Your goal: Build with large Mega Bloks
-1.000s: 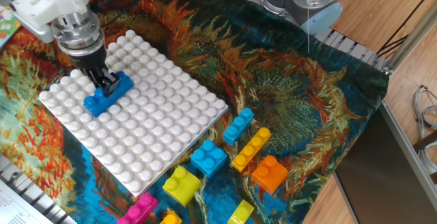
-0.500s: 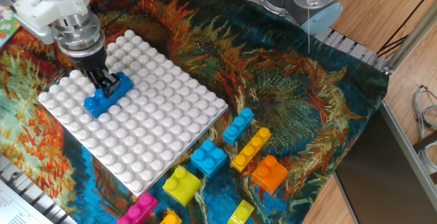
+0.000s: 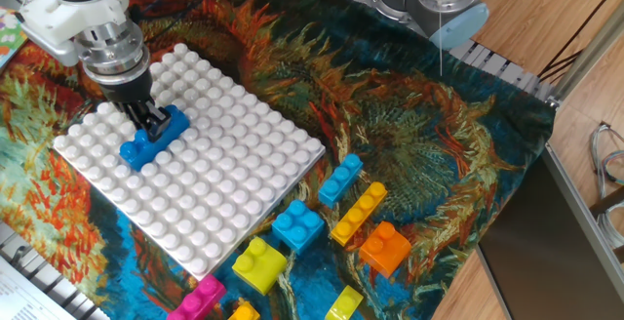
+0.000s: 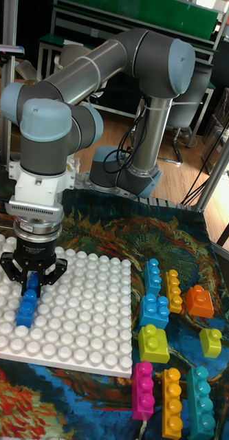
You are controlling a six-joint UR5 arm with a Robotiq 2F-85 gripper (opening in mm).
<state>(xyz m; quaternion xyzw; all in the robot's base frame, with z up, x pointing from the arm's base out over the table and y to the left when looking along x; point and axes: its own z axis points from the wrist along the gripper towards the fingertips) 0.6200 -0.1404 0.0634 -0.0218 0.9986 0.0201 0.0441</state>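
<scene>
Since a second ago almost nothing moved: gripper [image 3: 149, 117] sits at about the same height and the white baseplate [image 3: 234, 154] has shifted slightly; dark blue brick [image 3: 154, 136] same spot.

Fixed view: arm comes in from top left, wrist pointing down, black fingers narrow and clamped on the far end of the dark blue brick. Brick lies on the baseplate's left part, long axis running near-left to far-right, studs up. Most of the plate to the right and near side is bare studs. Loose bricks on the patterned cloth [image 3: 419, 135] off the plate's near-right edge: light blue long brick [image 3: 340, 178], light blue square brick [image 3: 297, 225], orange-yellow long brick [image 3: 358, 212], orange brick [image 3: 385, 248], yellow brick [image 3: 258, 263], pink brick [image 3: 197, 299] cut by the frame edge.

Tall fixed view: arm folds over from behind, gripper [image 4: 31, 280] vertical over the plate's left side, fingers pinching the dark blue brick [image 4: 27, 301], which points toward the camera. Baseplate [image 4: 86, 323] studs free to the right. Loose bricks grouped right of the plate, near its edge but apart from it.
</scene>
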